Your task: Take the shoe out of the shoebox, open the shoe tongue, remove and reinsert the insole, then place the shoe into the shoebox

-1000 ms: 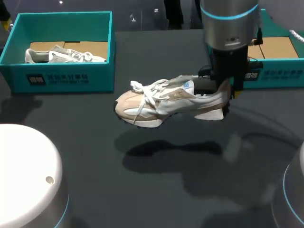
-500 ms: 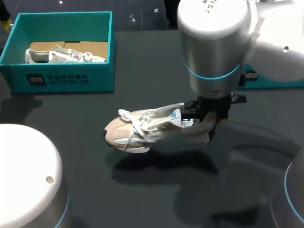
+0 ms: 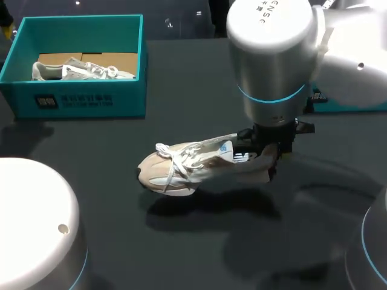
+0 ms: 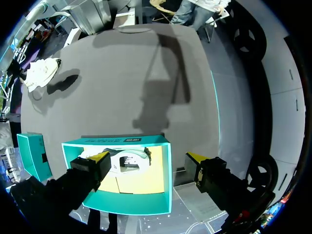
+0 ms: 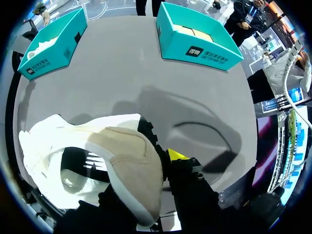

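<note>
Table (image 3: 181,254) of dark grey, a teal left shoebox (image 3: 84,99) at its far left corner holding a second shoe (image 3: 81,71), a right shoebox (image 5: 200,41) at its far right edge. The right gripper (image 3: 270,154) reaches down at the table's middle, clenched on the pale shoe (image 3: 199,163) by its heel. The left gripper (image 4: 148,163) hangs released above the left shoebox

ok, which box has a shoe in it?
The left box: a pale shoe lies inside. The right box shows only bare cardboard; the other shoe is in the right gripper.
</note>
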Controlling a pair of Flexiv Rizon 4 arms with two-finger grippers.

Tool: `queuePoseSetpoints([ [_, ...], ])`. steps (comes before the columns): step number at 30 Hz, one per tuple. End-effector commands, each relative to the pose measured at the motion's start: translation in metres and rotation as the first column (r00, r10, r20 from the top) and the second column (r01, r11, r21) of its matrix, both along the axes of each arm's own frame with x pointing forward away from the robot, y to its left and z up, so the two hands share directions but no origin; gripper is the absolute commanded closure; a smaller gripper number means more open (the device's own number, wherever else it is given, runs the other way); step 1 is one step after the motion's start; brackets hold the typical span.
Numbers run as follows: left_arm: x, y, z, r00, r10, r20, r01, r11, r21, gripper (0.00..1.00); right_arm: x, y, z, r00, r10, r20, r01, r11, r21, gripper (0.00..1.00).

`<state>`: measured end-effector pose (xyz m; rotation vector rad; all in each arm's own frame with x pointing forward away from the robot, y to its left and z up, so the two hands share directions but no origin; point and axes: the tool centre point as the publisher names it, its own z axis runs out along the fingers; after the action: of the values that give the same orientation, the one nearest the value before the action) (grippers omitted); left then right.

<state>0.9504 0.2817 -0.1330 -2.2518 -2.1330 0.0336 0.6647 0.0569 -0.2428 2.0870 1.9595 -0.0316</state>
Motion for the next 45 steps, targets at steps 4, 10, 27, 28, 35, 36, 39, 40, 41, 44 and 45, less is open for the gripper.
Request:
queuePoseSetpoints([
  [4, -0.001, 0.0, 0.0, 1.0, -0.001, 0.001, 0.001, 1.0, 0.002, 0.0, 0.027, -0.007, -0.046, 0.999, 0.021, -0.046, -0.02, 1.0, 0.017, 1.0],
  [10, -0.001, 0.0, 0.0, 1.0, -0.001, 0.001, 0.001, 1.0, 0.002, 0.0, 0.032, -0.011, -0.068, 0.998, 0.032, -0.055, -0.031, 0.999, 0.022, 1.0],
  [27, -0.001, 0.0, 0.0, 1.0, -0.001, 0.001, 0.001, 1.0, 0.002, 0.0, 0.03, -0.024, -0.115, 0.997, 0.015, -0.082, -0.012, 0.999, 0.043, 1.0],
  [28, -0.001, 0.0, 0.0, 1.0, -0.001, 0.001, 0.001, 1.0, 0.002, 0.0, 0.03, -0.025, -0.117, 0.996, 0.016, -0.082, -0.012, 0.999, 0.045, 1.0],
  [35, -0.001, 0.0, 0.0, 1.0, -0.001, 0.001, 0.001, 1.0, 0.002, 0.0, 0.031, -0.031, -0.13, 0.995, 0.017, -0.099, -0.011, 0.998, 0.056, 1.0],
  [36, -0.001, 0.0, 0.0, 1.0, -0.001, 0.001, 0.001, 1.0, 0.002, 0.0, 0.031, -0.032, -0.131, 0.995, 0.018, -0.102, -0.012, 0.998, 0.059, 1.0],
  [39, -0.001, 0.0, 0.0, 1.0, -0.001, 0.001, 0.001, 1.0, 0.002, 0.0, 0.031, -0.031, -0.134, 0.994, 0.022, -0.105, -0.015, 0.997, 0.07, 1.0],
  [40, -0.001, 0.0, 0.0, 1.0, -0.001, 0.001, 0.001, 1.0, 0.002, 0.0, 0.031, -0.031, -0.135, 0.994, 0.022, -0.106, -0.015, 0.997, 0.072, 1.0],
  [41, -0.001, 0.0, 0.0, 1.0, -0.001, 0.001, 0.001, 1.0, 0.002, 0.0, 0.031, -0.03, -0.136, 0.994, 0.024, -0.107, -0.016, 0.997, 0.073, 1.0],
  [44, -0.001, 0.0, 0.0, 1.0, -0.001, 0.001, 0.001, 1.0, 0.002, 0.0, 0.031, -0.029, -0.139, 0.993, 0.03, -0.111, -0.022, 0.997, 0.076, 1.0],
  [45, -0.001, 0.0, 0.0, 1.0, -0.001, 0.001, 0.001, 1.0, 0.002, 0.0, 0.031, -0.029, -0.141, 0.993, 0.031, -0.115, -0.022, 0.997, 0.076, 1.0],
])
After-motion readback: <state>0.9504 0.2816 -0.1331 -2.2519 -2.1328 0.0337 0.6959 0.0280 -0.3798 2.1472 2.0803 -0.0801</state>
